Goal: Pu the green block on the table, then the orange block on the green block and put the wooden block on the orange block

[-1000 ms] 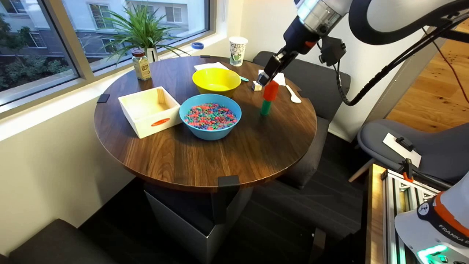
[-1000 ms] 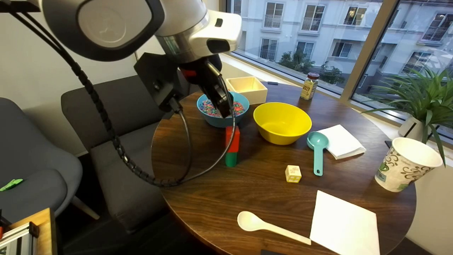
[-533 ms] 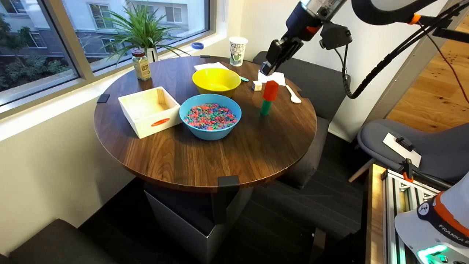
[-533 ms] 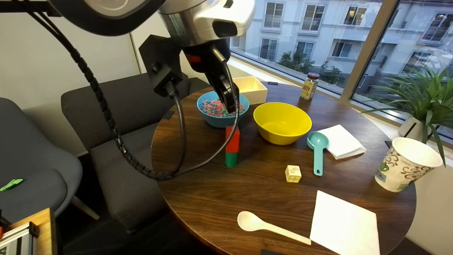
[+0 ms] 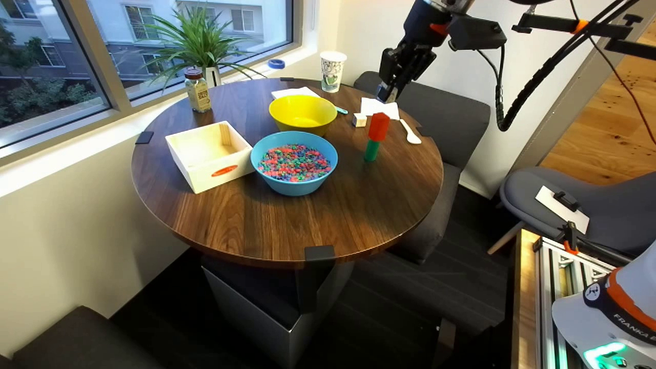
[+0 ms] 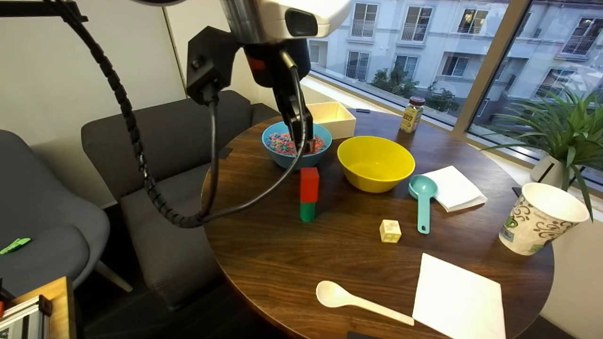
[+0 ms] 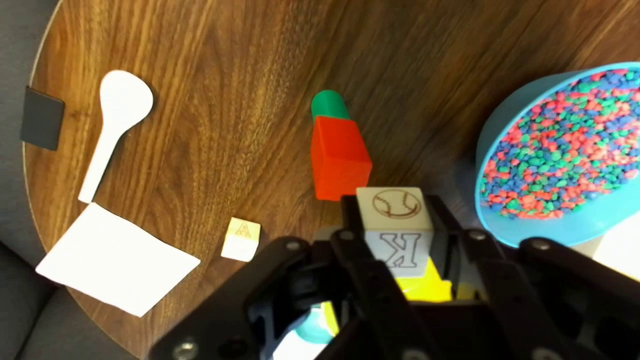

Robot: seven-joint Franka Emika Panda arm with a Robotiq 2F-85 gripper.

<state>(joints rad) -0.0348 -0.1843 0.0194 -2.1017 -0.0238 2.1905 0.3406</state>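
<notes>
Across the dark-brown round wooden tabletop, going left to right in the wrist view, saw first a white long-handled spoon and a flat white napkin, paper or cloth, well apart from the building spot and probably without part in the job. Next found a small pale wooden A-marked cube, resting alone; took it for a spare, with another like it in the grasp. Toward the middle, noted a green round-ended block of unclear material, standing on the tabletop as base, and a red-orange rectangular block set on end upon it. Judged two of three layers done, in the order asked. Just right of that, saw the black two-fingered claw clenched on a pale wooden K-marked cube, presumably the third piece, pinched by opposite sides, seemingly to leave the underside free for landing. Made out, in both exterior views, a gap between this cube and the red-orange rectangular block: likely room for lining up before lowering. Feared toppling of those two under any sideways nudge. Farthest right, noticed a blue round bowl, seemingly plastic, filled with coloured pebbles, perhaps unrelated to the stacking.
</notes>
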